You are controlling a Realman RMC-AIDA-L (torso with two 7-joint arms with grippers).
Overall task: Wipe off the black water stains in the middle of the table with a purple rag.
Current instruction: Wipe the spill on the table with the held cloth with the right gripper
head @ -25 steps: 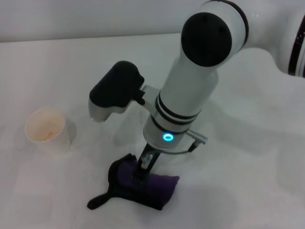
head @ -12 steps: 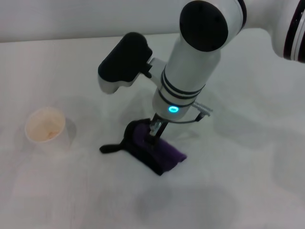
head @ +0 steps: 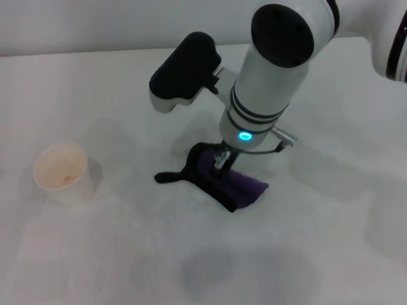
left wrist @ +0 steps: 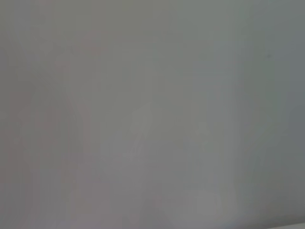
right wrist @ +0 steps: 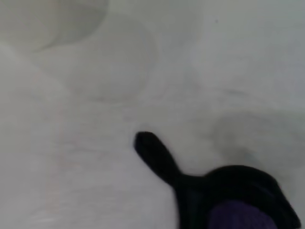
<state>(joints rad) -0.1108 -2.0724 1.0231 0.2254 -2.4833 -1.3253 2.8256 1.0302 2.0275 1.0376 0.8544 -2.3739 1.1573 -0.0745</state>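
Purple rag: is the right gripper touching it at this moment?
Touching. The head view shows the right gripper planted in the purple rag, pressing it onto the table.

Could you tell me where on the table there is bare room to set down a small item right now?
The table is bare along the near edge, in front of the purple rag, and across its right side. The far left corner, behind the paper cup, is bare too. The crowded part is the middle, where the right gripper presses down on the rag.
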